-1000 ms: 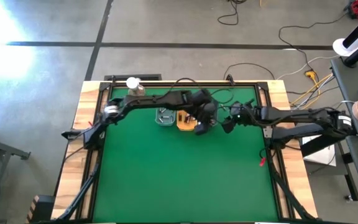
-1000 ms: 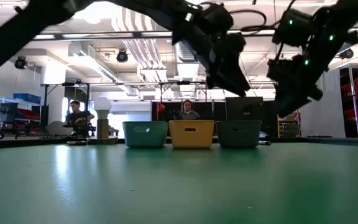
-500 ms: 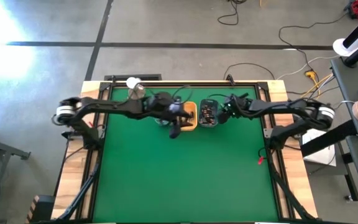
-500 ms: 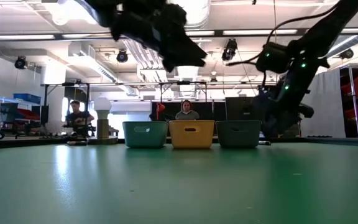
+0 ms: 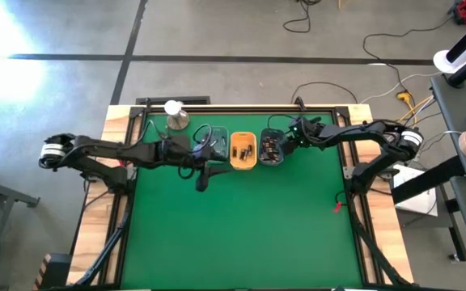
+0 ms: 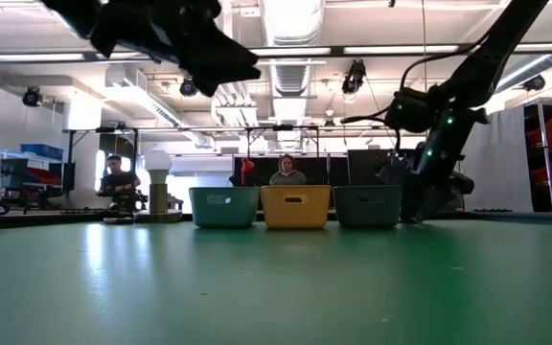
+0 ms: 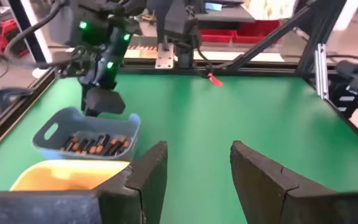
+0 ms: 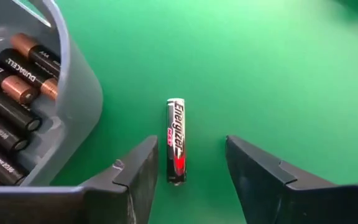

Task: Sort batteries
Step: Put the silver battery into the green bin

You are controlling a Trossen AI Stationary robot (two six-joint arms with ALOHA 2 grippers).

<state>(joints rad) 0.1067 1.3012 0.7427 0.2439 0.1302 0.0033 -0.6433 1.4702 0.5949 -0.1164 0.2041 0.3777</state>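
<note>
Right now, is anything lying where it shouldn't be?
Yes: one battery lies loose on the green mat, just outside the grey tray that holds copper-topped batteries. The right tool is open, its fingers either side of it, not touching.

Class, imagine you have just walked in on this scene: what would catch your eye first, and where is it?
Probably the three small trays in a row at the table's far middle: teal, yellow and grey, the grey one full of dark, copper-ended batteries. Next, a lone black-and-silver battery on the green mat just outside the grey tray, with the open right gripper lined up over it. The left gripper, open and empty, hangs nearer the teal tray.
</note>
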